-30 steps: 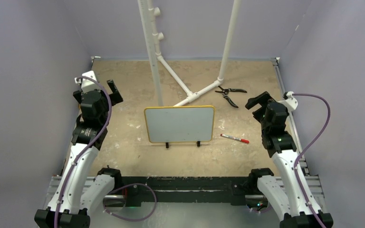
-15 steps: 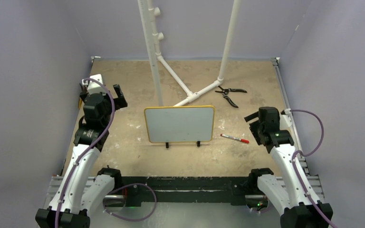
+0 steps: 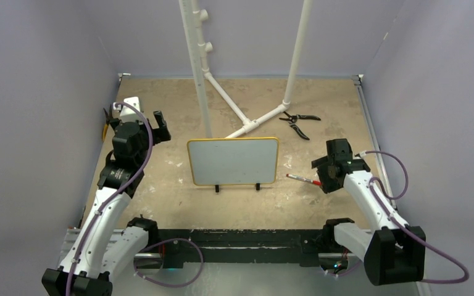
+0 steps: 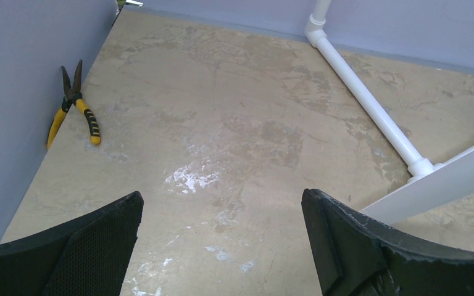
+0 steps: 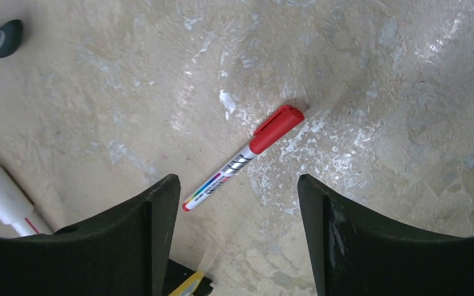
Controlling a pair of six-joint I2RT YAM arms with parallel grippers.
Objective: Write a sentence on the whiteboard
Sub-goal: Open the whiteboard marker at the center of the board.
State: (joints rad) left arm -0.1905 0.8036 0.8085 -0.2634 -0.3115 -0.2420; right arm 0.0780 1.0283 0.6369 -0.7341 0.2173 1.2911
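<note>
The whiteboard (image 3: 233,161) stands upright on two black feet in the middle of the table. Its face is blank, and the sentence is not in view. A red-capped marker (image 3: 304,180) lies flat on the table just right of the board. My right gripper (image 3: 321,170) hangs low over it, open. In the right wrist view the marker (image 5: 241,158) lies slantwise just ahead of the right gripper (image 5: 237,185), touching neither finger. My left gripper (image 3: 149,121) is up and left of the board, open wide and empty, with only bare table under it (image 4: 222,195).
A white pipe frame (image 3: 247,120) rises behind the board, one leg reaching the board's top edge. Black pliers (image 3: 299,121) lie at the back right. Yellow-handled pliers (image 4: 74,111) lie by the left wall. The board's yellow corner (image 5: 188,285) is near my right fingers.
My right arm has swung down and left to the marker, its jaws narrowing a little. The left gripper has shifted slightly forward and right. Board and marker have not moved.
</note>
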